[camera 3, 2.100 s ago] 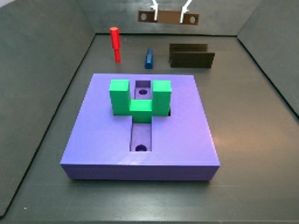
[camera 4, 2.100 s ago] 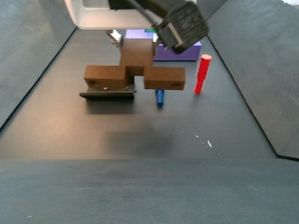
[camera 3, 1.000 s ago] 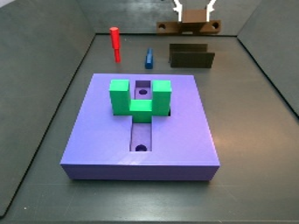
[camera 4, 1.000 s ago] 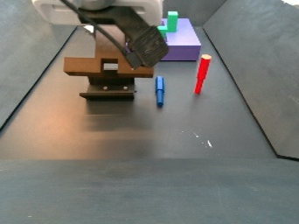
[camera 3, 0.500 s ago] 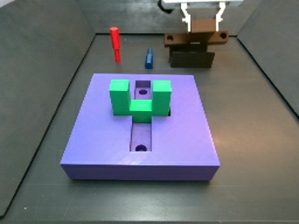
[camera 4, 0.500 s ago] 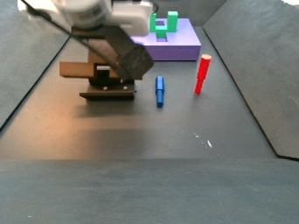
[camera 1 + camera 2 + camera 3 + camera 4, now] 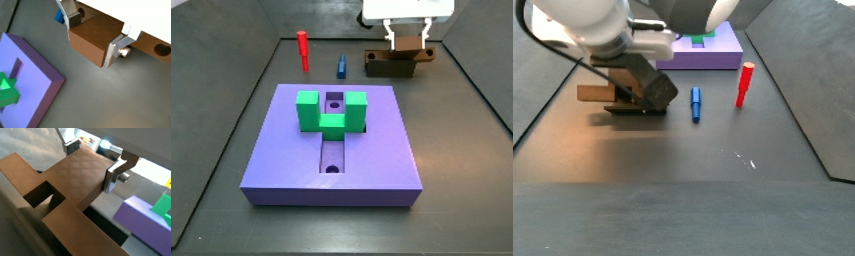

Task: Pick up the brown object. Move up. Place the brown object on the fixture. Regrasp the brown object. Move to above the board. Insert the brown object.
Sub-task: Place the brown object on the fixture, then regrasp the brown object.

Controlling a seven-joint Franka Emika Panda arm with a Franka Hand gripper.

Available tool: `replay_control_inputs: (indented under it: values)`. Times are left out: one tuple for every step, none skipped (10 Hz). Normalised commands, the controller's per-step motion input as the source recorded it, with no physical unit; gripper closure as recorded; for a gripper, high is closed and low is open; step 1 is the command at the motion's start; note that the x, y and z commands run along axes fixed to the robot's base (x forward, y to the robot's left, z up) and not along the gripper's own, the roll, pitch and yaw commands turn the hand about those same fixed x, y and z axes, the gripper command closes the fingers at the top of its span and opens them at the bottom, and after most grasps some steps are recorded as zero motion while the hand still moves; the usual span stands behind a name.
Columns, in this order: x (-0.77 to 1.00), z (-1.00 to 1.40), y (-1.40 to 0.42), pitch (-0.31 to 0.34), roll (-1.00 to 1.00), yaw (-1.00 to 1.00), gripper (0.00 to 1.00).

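Observation:
The brown object is a wood-coloured bar lying across the top of the dark fixture at the far right of the floor. My gripper comes down on it from above and is shut on it. In both wrist views the silver fingers press against opposite sides of the brown object, and a round hole shows in it behind one finger. In a side view the arm hides most of the brown object and part of the fixture. The lavender board with its green block lies apart, nearer the front.
A red cylinder stands upright and a blue pen lies between the board and the fixture. Grey walls close in the floor on both sides. The board's corner shows in a wrist view.
The gripper has carried the brown object sideways over the fixture and lowered it; it now rests on the fixture's top, still between the fingers.

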Motion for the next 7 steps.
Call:
replay_control_inputs:
  values:
    - [0.09, -0.26, 0.09, 0.103, 0.28, -0.17, 1.0]
    - [0.01, -0.26, 0.08, 0.086, 0.26, -0.2, 1.0]
    - [0.0, -0.27, 0.07, 0.049, 0.1, -0.22, 1.0]
    - [0.0, -0.18, 0.03, 0.0, 0.0, -0.13, 1.0]
    - [0.0, 0.0, 0.0, 0.0, 0.0, 0.0, 1.0]
    - [0.0, 0.0, 0.0, 0.0, 0.0, 0.0, 0.0]
    - [0.0, 0.34, -0.02, 0.063, 0.83, 0.0, 0.0]
